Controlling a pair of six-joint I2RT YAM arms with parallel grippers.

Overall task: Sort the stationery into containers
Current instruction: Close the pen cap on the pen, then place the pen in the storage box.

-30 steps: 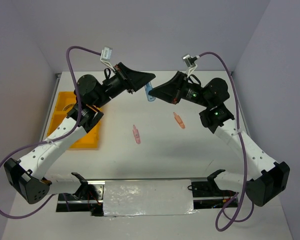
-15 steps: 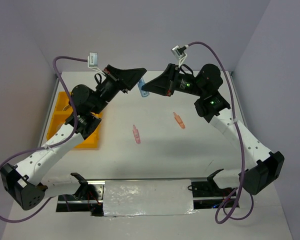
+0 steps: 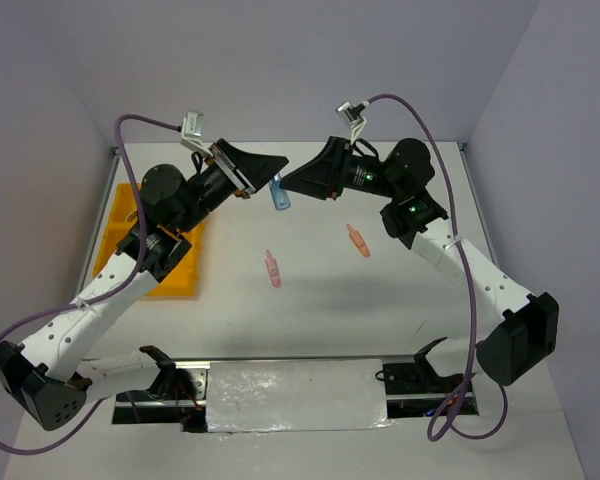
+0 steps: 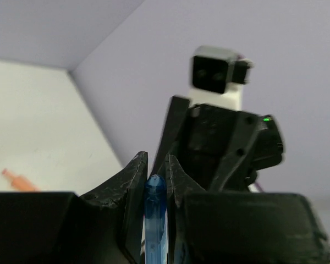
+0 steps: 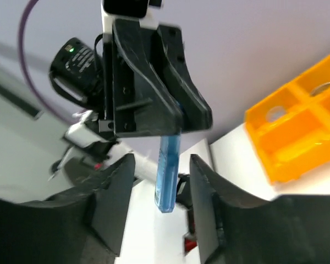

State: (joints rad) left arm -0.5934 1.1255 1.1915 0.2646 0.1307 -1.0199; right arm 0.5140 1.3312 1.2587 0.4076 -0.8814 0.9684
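Note:
A blue clip-like piece hangs in the air over the back middle of the table, with my left gripper shut on its upper end. The left wrist view shows it pinched between the two fingers. My right gripper faces the left one, open. In the right wrist view its jaws stand on either side of the blue piece with a gap on both sides, not touching it. An orange piece and a pink piece lie on the table. The yellow-orange tray lies at the left.
The two grippers meet tip to tip, high above the table. The left arm's elbow hangs over the tray's right side. The tray's compartments show in the right wrist view, with a pale ring in one. A foil-covered strip lies between the arm bases.
The right gripper, shut on the blue piece before, has opened and let go; the left gripper now holds it alone. Both grippers shifted left together.

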